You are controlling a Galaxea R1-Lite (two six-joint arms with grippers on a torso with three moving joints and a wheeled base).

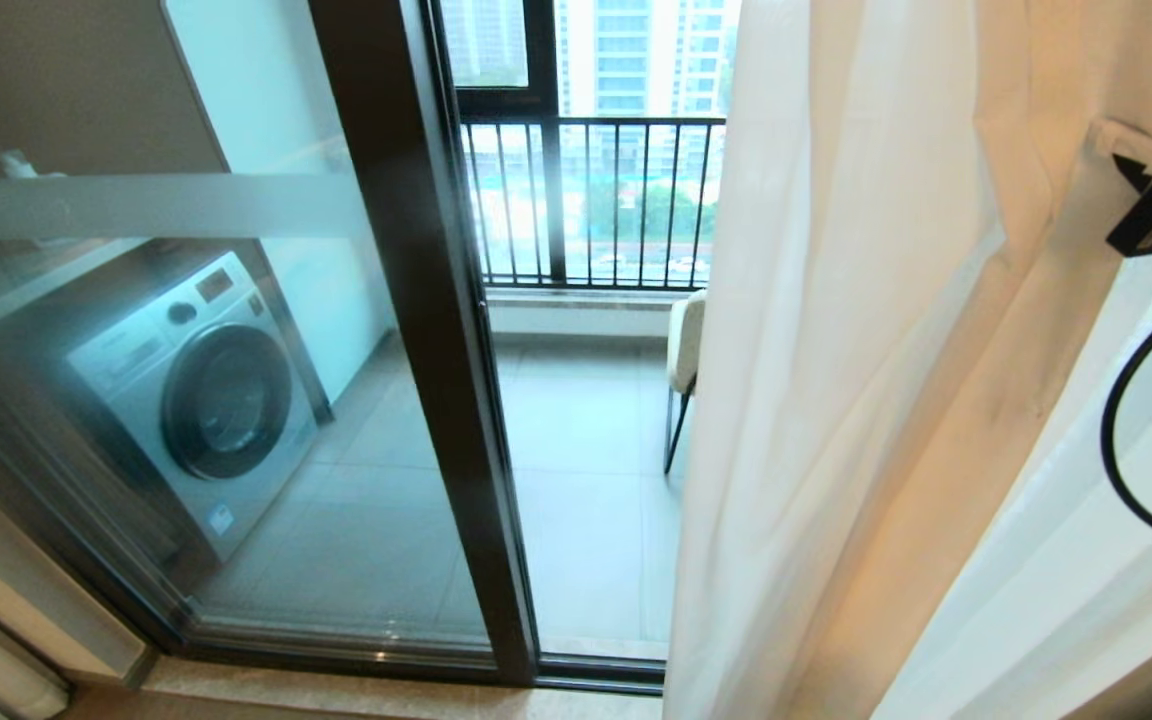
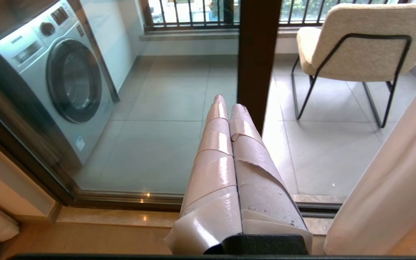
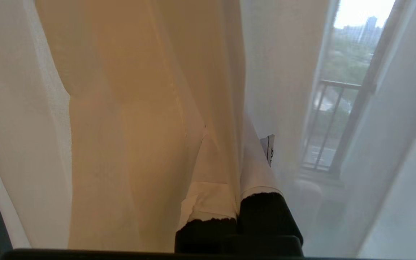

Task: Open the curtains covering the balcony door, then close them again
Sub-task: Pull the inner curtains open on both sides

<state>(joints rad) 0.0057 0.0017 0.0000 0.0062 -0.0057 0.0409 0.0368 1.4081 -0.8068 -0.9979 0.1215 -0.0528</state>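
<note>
Sheer curtains [image 1: 836, 400] stand drawn off the balcony door [image 1: 416, 330], right gripper [image 3: 235, 144] jaws clenched on them; we judge closing remains.

Balcony door [image 1: 416, 330] at left and centre, washing machine [image 1: 198, 390] behind its left pane, chair [image 1: 684, 350] and railing [image 1: 591, 200] beyond the right pane, curtains [image 1: 836, 400] gathered at right, right gripper [image 3: 235, 173] clamped on a fold.
</note>
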